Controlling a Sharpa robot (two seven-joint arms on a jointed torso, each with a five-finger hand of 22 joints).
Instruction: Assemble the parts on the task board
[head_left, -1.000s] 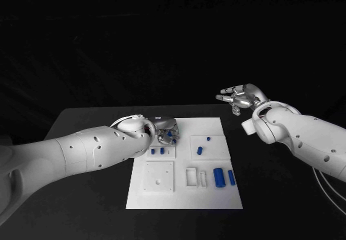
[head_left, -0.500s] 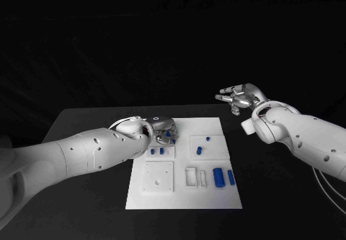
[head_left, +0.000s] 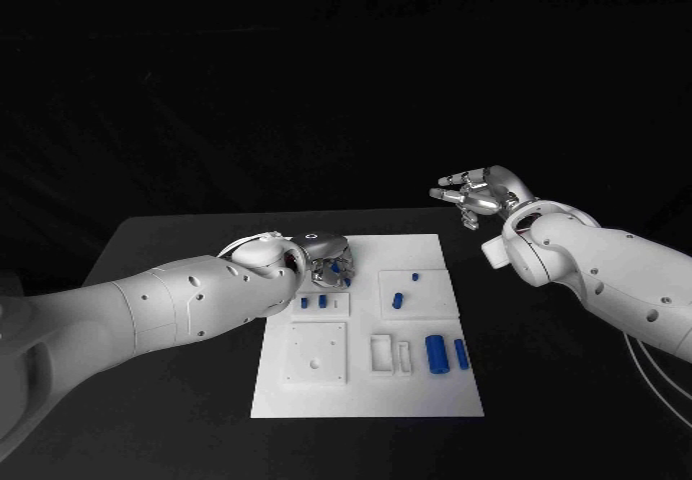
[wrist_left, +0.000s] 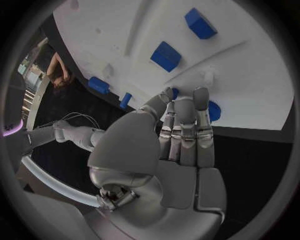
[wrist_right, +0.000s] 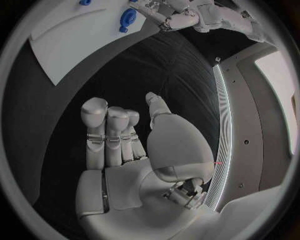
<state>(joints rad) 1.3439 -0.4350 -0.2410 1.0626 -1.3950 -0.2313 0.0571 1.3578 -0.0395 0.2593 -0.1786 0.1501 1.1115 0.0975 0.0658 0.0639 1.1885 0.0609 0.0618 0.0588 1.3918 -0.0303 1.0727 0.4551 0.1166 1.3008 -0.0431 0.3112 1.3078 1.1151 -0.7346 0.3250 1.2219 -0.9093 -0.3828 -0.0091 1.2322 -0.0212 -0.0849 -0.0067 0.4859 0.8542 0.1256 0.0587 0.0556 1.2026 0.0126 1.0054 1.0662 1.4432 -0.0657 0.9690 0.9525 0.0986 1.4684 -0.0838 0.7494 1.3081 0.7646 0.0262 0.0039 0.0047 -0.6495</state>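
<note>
The white task board (head_left: 368, 395) lies in the middle of the black worktop (head_left: 173, 250), its far edge near the worktop's far edge. In the head view the left robot hand (head_left: 326, 255) hangs over the board's far left corner, fingers curled downward among small blue parts (head_left: 323, 300); whether it pinches one there I cannot tell. The left wrist view looks along that hand (wrist_left: 181, 135) from behind: its fingers lie close together and stretched toward the board (wrist_left: 250, 85), with a round blue part (wrist_left: 214, 110) just beside the fingertips and two blue blocks (wrist_left: 166, 56) further out on the white surface; no grip shows plainly. Two larger blue cylinders (head_left: 437, 354) lie side by side near the board's right edge, toward its near end. The right robot hand (head_left: 480, 197) is raised beyond the worktop's far right corner, well apart from the board. The right wrist view shows this hand (wrist_right: 125, 145) with fingers loosely bent and parted, holding nothing, in front of the black cloth beyond the worktop's edge.
</note>
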